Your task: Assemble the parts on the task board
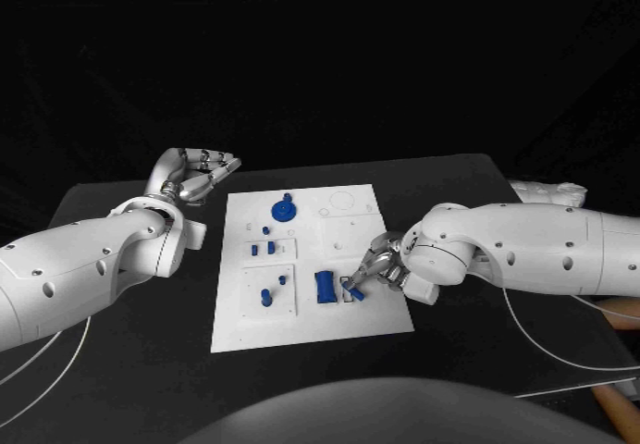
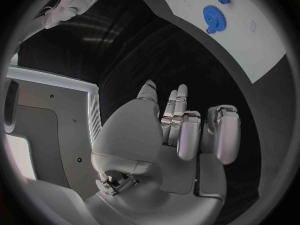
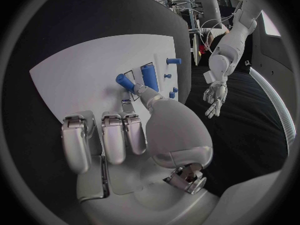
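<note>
While right hand [image 1: 379, 271] seemingly pinches blue part [image 3: 124, 81], contact obscured, left hand [image 1: 200, 170] curled, nothing held.

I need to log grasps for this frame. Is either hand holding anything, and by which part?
The right hand pinches a small blue part by one end. The left hand holds nothing.

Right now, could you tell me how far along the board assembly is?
Seemingly done: the blue gear sits on the task board. In hand: the right hand pinches a blue cylinder beside the blue block. Left: seating it. The left hand holds nothing.
</note>
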